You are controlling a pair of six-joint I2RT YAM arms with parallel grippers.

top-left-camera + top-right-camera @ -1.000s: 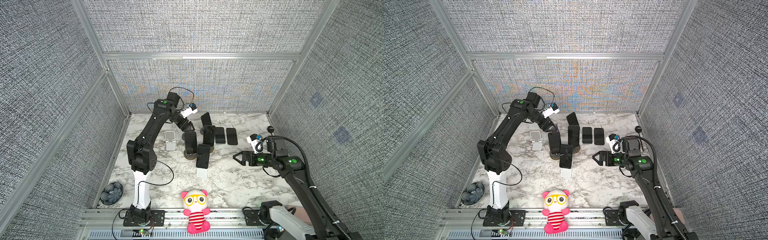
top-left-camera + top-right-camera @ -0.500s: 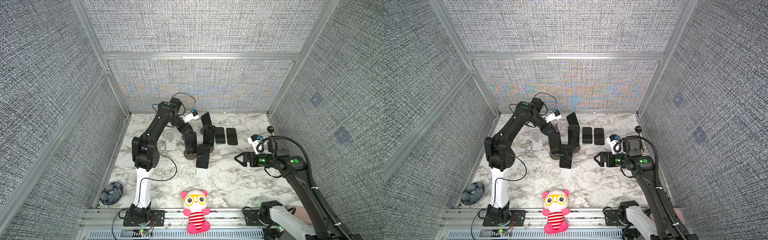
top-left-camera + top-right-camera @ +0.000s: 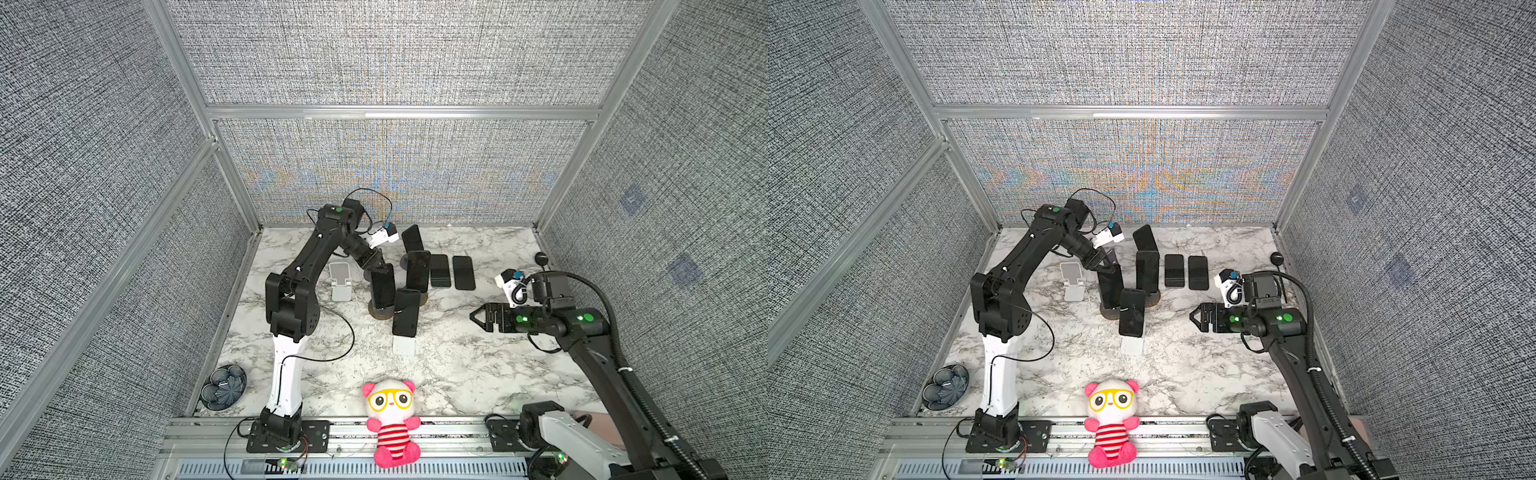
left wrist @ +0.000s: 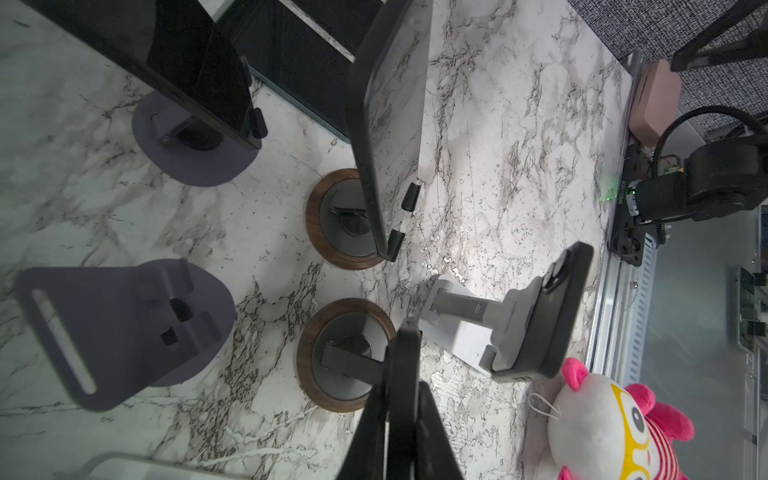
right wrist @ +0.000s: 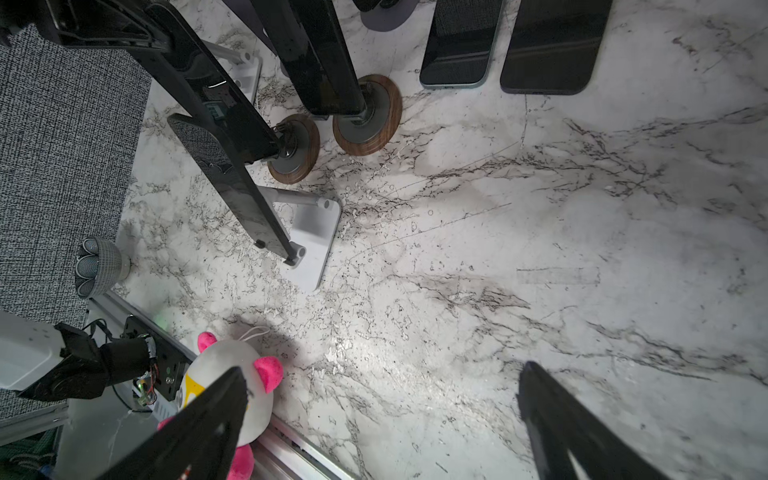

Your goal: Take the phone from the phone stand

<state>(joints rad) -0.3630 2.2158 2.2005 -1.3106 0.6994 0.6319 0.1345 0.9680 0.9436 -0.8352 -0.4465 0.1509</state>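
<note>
left gripper (image 4: pixel 401 415): clenched on the upper edge of the phone (image 4: pixel 404 365). in the left wrist view the phone's thin edge sits pinched between the two dark fingers (image 4: pixel 369 440).

phone: stands near upright, in the left half of the marble table (image 3: pixel 478 374) toward the back. in both top views its lower end is at the phone stand (image 3: pixel 379 312), which has a round wood-rimmed base. whether the lower edge sits in the cradle cannot be told.

right gripper (image 5: pixel 382 370): released. its fingers stand wide apart over bare marble, well apart from every phone.

surroundings:
- a second wood-rimmed stand (image 3: pixel 420 298) is just beside the first, with a dark handset (image 3: pixel 417 270) upright on it.
- the white stand (image 3: pixel 404 345) is in front of both and carries a tilted handset (image 3: pixel 405 311).
- the rear handset (image 3: pixel 411 239) leans on a grey stand near the back wall.
- two flat handsets (image 3: pixel 452 271) lie side by side on the marble, right of the cluster.
- the empty white stand (image 3: pixel 340 282) is left of the grasped phone.
- the plush toy (image 3: pixel 390 419) sits at the front rail.
- the dark bowl (image 3: pixel 223 386) is in the front left corner.
</note>
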